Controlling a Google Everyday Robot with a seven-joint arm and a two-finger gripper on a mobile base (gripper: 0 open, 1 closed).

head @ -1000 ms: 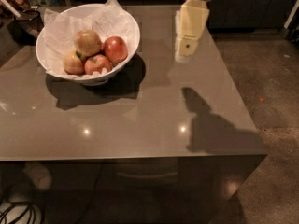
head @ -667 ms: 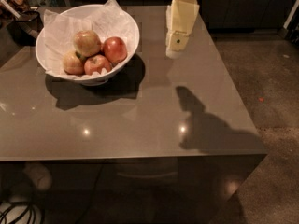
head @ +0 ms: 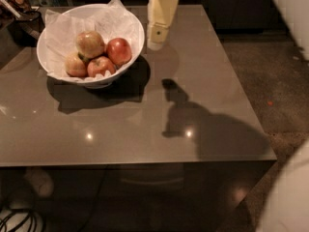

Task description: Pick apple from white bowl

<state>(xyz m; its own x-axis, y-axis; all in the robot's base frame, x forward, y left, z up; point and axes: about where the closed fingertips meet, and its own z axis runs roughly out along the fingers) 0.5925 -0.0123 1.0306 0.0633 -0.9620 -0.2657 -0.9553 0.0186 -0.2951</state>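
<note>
Boxy, cream-yellow jaws hang just beside the white bowl.

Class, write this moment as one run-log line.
stage: pre-grasp | gripper: over table, right of white bowl | apple: in white bowl, untouched

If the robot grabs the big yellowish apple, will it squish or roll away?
Probably no squish: the apple looks firm, though its smooth skin may slip. It is round and rests on other apples in the white bowl, so a nudge might roll it. The gripper hovers beside the bowl's rim.
</note>
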